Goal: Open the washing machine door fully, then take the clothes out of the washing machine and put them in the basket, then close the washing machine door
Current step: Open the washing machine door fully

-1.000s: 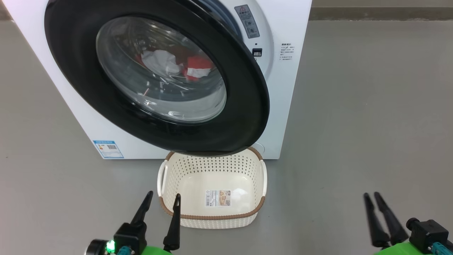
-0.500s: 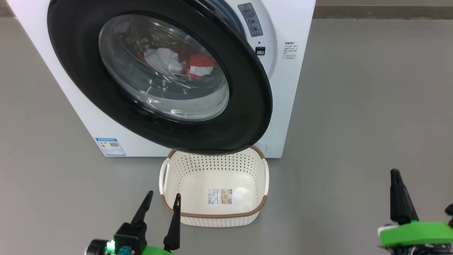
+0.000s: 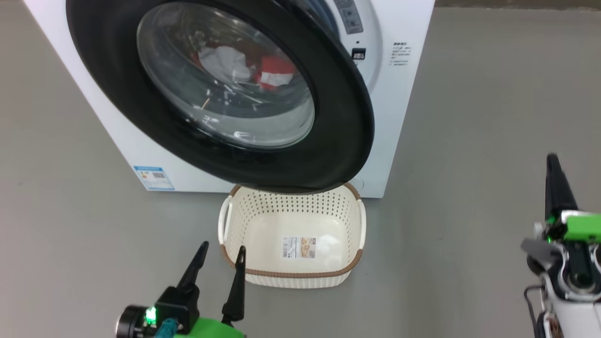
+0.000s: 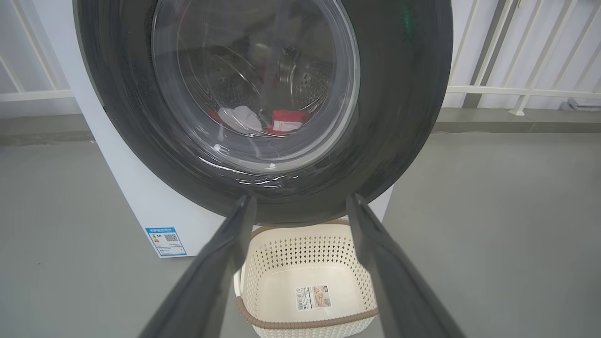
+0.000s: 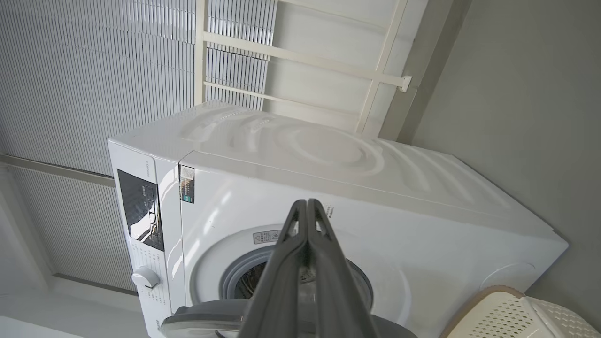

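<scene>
As the right gripper [image 3: 553,162] rises with fingers together and the left gripper [image 3: 223,247] idles, fingers apart, widening the ajar washing machine door [image 3: 342,141] looks next.

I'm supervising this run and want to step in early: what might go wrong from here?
1. The washing machine door hangs partly open over the far rim of the basket; swinging it wider might clip that rim.
2. The open left gripper sits by the basket's near-left corner; advancing may shove it.
</scene>
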`<state>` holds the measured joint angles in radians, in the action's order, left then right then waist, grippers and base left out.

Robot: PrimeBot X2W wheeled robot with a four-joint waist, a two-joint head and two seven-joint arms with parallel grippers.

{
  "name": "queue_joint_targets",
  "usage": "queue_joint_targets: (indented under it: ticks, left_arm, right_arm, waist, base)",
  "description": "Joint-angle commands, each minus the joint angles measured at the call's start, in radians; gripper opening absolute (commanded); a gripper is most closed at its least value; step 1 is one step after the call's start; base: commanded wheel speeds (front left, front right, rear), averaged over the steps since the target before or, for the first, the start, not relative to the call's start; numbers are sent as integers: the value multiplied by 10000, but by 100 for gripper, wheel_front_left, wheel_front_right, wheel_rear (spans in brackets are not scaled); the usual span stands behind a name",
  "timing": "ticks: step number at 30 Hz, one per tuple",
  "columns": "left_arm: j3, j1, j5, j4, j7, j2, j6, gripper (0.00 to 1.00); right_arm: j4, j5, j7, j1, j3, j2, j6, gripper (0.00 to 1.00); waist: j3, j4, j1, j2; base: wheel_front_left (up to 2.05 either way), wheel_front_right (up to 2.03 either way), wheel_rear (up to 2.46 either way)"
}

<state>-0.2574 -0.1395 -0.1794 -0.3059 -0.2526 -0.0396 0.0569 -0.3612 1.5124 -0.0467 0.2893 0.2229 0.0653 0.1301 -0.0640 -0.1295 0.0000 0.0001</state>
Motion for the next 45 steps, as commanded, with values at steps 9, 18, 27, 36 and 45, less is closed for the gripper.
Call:
queue_joint_targets:
  ticks: [9, 18, 27, 36, 45]
  left_arm:
    - [-72, -844, -196, 511, -92, -106, 232, 100]
    - [-415, -1175, -323, 681, -92, -106, 379, 100]
    - [-702, -1469, -466, 813, -92, -106, 525, 100]
    - [-961, -1591, -620, 847, -92, -106, 671, 100]
    - [-1010, -1601, -696, 850, -92, -106, 742, 100]
  right_arm:
    - [-1456, 559, 1216, 2480, -627, 345, 6, 0]
    - [-3040, 665, 2325, 4219, -1293, 286, 6, 0]
    - [-4022, 576, 2938, 5402, -1750, 200, 6, 0]
    - [-4688, 691, 3553, 6018, -1893, 183, 6, 0]
    - [-4748, 960, 4676, 5904, -1989, 198, 6, 0]
  waist:
    - [-704, -644, 0, -1]
    - [-1237, -1178, 0, -1]
    - [-1627, -1539, 0, -1]
    - [-1731, -1824, 0, -1]
    - [-1731, -1898, 0, -1]
  base:
    - [0, 0, 0]
    - [0, 0, 0]
    - [0, 0, 0]
    - [0, 0, 0]
    - [0, 0, 0]
